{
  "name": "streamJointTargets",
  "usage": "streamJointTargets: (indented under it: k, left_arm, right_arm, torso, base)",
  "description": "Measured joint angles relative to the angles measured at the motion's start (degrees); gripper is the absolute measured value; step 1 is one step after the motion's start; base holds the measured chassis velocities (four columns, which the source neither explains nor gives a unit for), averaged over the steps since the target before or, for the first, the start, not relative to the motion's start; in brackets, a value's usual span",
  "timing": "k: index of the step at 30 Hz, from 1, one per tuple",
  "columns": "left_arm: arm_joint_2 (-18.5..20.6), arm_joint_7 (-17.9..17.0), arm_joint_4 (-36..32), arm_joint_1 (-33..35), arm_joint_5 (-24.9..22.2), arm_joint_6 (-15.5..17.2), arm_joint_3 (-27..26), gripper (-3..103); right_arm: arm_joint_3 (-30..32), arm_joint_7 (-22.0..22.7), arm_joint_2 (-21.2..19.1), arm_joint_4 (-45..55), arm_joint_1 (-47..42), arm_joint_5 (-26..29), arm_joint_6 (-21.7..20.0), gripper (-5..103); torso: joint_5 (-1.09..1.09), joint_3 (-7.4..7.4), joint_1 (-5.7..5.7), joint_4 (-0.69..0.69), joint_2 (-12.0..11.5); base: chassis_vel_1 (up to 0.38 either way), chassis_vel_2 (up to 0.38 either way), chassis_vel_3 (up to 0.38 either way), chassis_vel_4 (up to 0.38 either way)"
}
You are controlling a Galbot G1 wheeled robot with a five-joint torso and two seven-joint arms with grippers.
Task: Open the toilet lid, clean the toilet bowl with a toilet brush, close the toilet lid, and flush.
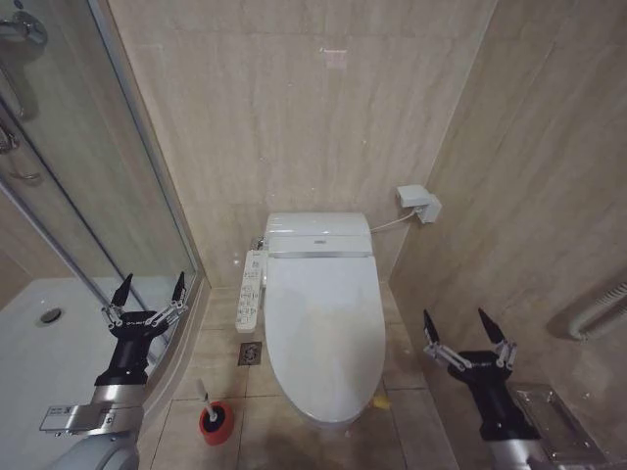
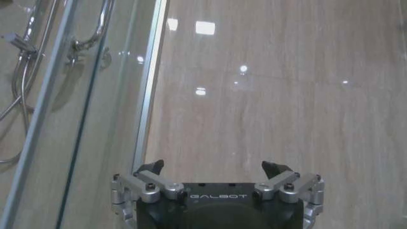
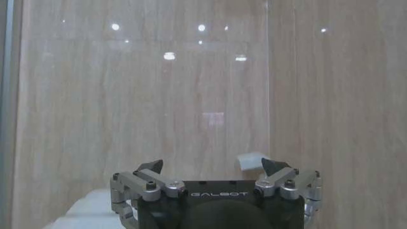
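Ahead on floor, centre of head view: large glossy white plastic oval toilet lid (image 1: pixel 323 328) down, shut. Long axis runs away from me, hinge at wall, yellow strap (image 1: pixel 381 401) at near edge.

Both pincers hover wide open, empty: left pincer (image 1: pixel 149 295) by shower glass, right pincer (image 1: pixel 468 334) beside toilet.

My plan: hook strap, lift slowly about hinge.

This is a small home-style bathroom: beige stone-look tiles cover walls and floor, a white floor toilet with its toilet lid (image 1: pixel 323 333) down stands against the back wall, and a glass shower enclosure (image 1: pixel 88 176) with chrome fittings stands beside it.
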Motion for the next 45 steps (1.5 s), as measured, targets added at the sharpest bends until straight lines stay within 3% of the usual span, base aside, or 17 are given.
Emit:
streamJointTargets:
  k: [5, 16, 18, 23, 32, 45]
  left_arm:
    - [-0.01, 0.0, 0.0, 0.03, 0.0, 0.0, 0.0, 100]
    - [-0.01, 0.0, 0.01, -0.01, 0.0, 0.0, 0.0, 100]
    - [-0.01, 0.0, 0.0, -0.01, 0.0, 0.0, 0.0, 100]
    - [-0.01, 0.0, 0.0, 0.01, 0.0, 0.0, 0.0, 100]
    - [-0.01, 0.0, 0.01, 0.01, 0.0, 0.0, 0.0, 100]
    - [-0.01, 0.0, 0.0, 0.01, 0.0, 0.0, 0.0, 100]
  right_arm:
    - [-0.64, -1.76, 0.68, -2.9, -1.8, -0.52, 2.15, 100]
    - [-4.0, -6.28, 0.93, -28.43, 3.64, -5.8, 8.08, 100]
    - [-4.12, -7.26, 0.9, -36.55, 6.39, -8.46, 11.05, 100]
    - [-4.47, -8.12, 0.4, -45.38, 9.23, -9.2, 12.32, 100]
    - [-6.21, -9.9, 2.73, -53.64, 15.69, -9.99, 13.11, 100]
    - [-6.96, -10.15, 4.02, -56.5, 21.78, -9.32, 12.12, 100]
  torso:
    - [-0.02, -0.01, -0.04, 0.02, 0.02]
    - [-0.01, 0.01, 0.02, 0.03, 0.0]
    - [0.01, 0.02, 0.02, 0.02, 0.0]
    - [-0.01, 0.01, 0.01, 0.01, 0.0]
    - [-0.01, 0.01, 0.01, 0.01, 0.0]
    - [-0.02, 0.01, 0.02, 0.01, 0.0]
  base:
    - [0.062, -0.069, -0.049, 0.055]
    - [0.004, -0.005, -0.006, 0.004]
    - [0.0, 0.0, 0.0, 0.0]
    - [0.0, 0.0, 0.0, 0.0]
    - [0.0, 0.0, 0.0, 0.0]
    - [0.0, 0.0, 0.0, 0.0]
